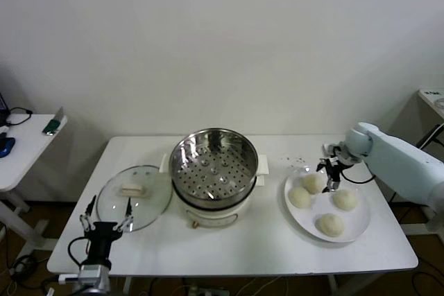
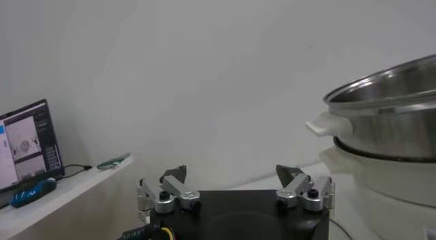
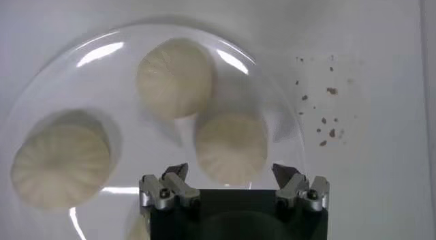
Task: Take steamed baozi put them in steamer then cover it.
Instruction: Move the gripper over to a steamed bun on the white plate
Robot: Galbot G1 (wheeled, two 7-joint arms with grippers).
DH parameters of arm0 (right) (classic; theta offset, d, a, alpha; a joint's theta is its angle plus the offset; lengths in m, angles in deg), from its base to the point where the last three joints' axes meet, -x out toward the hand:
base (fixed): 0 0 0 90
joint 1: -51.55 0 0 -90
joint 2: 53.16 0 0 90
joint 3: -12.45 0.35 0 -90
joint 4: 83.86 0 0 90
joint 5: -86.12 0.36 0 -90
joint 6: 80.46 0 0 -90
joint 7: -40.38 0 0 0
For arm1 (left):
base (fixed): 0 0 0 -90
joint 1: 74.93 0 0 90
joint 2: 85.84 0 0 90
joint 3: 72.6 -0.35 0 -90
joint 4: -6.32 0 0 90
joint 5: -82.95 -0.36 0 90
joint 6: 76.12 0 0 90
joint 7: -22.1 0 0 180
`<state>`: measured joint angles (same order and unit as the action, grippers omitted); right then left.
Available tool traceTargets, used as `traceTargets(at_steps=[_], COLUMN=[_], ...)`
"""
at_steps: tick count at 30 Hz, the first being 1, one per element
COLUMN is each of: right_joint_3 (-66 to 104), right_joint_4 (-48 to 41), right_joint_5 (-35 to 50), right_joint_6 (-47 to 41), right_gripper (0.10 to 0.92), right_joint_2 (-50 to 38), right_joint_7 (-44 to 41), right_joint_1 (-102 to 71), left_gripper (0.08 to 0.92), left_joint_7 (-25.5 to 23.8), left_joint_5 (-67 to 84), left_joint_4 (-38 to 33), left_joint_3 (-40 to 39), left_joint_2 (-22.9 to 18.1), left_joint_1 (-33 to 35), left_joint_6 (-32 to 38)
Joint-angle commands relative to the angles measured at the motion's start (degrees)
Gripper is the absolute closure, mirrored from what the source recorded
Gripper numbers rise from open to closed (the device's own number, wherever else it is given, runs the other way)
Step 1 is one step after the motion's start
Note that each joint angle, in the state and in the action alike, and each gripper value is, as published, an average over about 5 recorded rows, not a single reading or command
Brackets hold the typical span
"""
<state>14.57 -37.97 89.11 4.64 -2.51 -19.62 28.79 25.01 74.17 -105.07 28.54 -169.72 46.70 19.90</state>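
Four cream-white baozi lie on a white plate (image 1: 359,220) at the right; the farthest one (image 1: 312,183) sits under my right gripper (image 1: 331,172). In the right wrist view that gripper (image 3: 231,173) is open just above this baozi (image 3: 230,146), with its fingers on either side and not touching it. Other baozi (image 3: 175,78) (image 3: 60,165) lie beside it. The shiny steamer (image 1: 214,164) stands empty on its white cooker base at the table's middle. The glass cover (image 1: 134,195) lies flat to its left. My left gripper (image 1: 105,223) is open and empty at the cover's front edge.
Dark crumbs (image 1: 295,161) dot the table behind the plate. A side table (image 1: 28,147) at the left holds a phone and a blue object. The left wrist view shows the steamer (image 2: 388,118) and a laptop (image 2: 24,142).
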Motion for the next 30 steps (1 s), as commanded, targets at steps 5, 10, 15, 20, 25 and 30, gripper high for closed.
traceTargets(at_steps=[5,10,15,20,25,30], right_joint_3=[-2.28,-1.20,-0.80,-0.43,0.01,0.05], right_joint_4=[-4.40,-4.89,-5.43,-5.52,-5.58,-4.97], right_joint_5=[-1.22,-2.05,-2.49,-2.47,-2.37,-1.65], right_joint_6=[0.14,0.20,0.58,0.90,1.11,2.61], right_gripper=[0.203,0.203,0.232,0.307,0.348,0.354], right_joint_2=[3.89,4.13,4.54,4.63,4.65,4.11], right_joint_7=[-0.60,-0.49,-0.78,-1.23,-1.33,-1.41], right_joint_1=[0.50,-0.59,-0.57,-0.41,-0.37,0.68], left_gripper=[0.177,0.177,0.177,0.177,0.177,0.177], left_joint_7=[0.07,0.03,0.00,0.24,0.34,0.30], left_joint_5=[-0.19,-0.13,-0.11,-0.08,0.00,-0.01], left_joint_4=[0.59,0.82,0.89,0.80,0.59,0.50], left_joint_3=[0.75,1.27,1.76,1.88,2.08,2.25], left_joint_2=[0.44,0.68,0.92,0.79,0.80,0.71], left_joint_1=[0.31,0.66,0.79,0.90,1.39,1.89], left_joint_6=[0.28,0.73,0.88,1.30,1.60,1.90])
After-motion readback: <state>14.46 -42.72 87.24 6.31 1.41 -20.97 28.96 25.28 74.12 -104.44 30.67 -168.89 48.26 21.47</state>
